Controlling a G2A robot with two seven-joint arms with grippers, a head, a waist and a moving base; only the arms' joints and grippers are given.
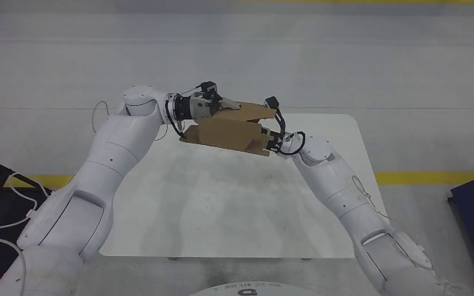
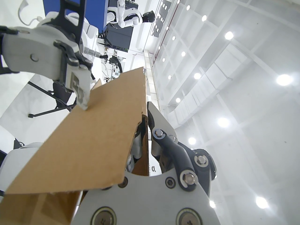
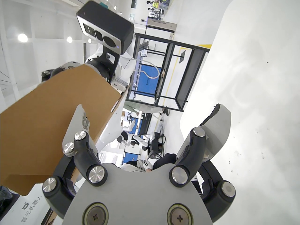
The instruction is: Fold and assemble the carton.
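Printed characters mark a white surface (image 3: 30,213).

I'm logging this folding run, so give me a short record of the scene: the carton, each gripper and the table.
carton: brown cardboard, held in the air between both arms
left gripper: shut on one end of the carton
right gripper: open, with one finger pressed flat against a panel at the other end and the other finger free
table: white, beneath the carton and not touching it
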